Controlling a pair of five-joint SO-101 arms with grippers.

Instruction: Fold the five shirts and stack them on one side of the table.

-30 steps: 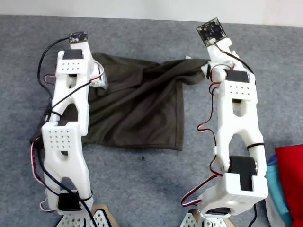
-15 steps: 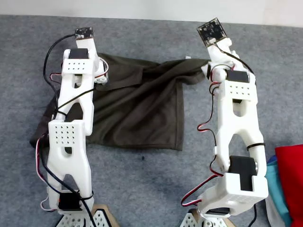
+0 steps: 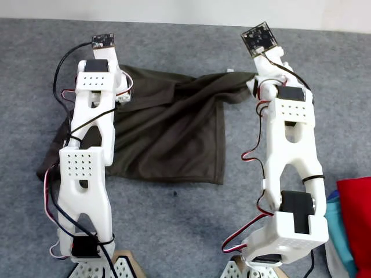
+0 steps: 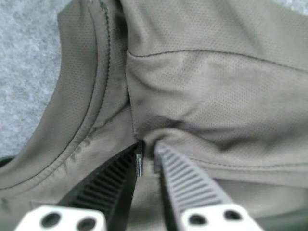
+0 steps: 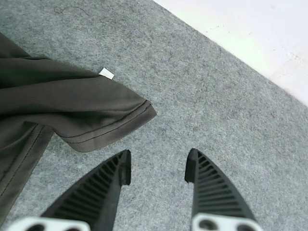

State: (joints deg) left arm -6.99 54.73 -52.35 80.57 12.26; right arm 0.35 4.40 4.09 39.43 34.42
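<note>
The biggest change is in the left arm (image 3: 87,168). Over the last second it has stretched farther out and swung slightly right, then settled; across the last half second it barely shifts. With the arm out of the way, more of the near-left edge of the dark olive shirt (image 3: 168,127) shows. The shirt otherwise lies as it did, rumpled and half spread on the far middle of the grey table mat (image 3: 185,231), between the two arms. The right arm (image 3: 293,145) has not moved.

The left gripper (image 4: 147,154) now sits at the shirt's far-left part, just beside the collar, its jaws drawn together on a small pinch of fabric. The right gripper (image 5: 159,163) hangs with its jaws apart over bare mat, just beside the shirt's far-right hem and holding nothing. My reading is that one corner is secured and the other is not yet taken, so the fold on this shirt has hardly begun.

Counted:
- One mat, one shirt laid out, and two arms.
- At the near-right edge, one pile showing three cloths: a red cloth (image 3: 356,214), a teal cloth (image 3: 339,226) and a pale cloth (image 3: 333,255). Whether more lie under them I cannot tell.
- One small white tag (image 5: 106,73) on the shirt's far-right part.
</note>
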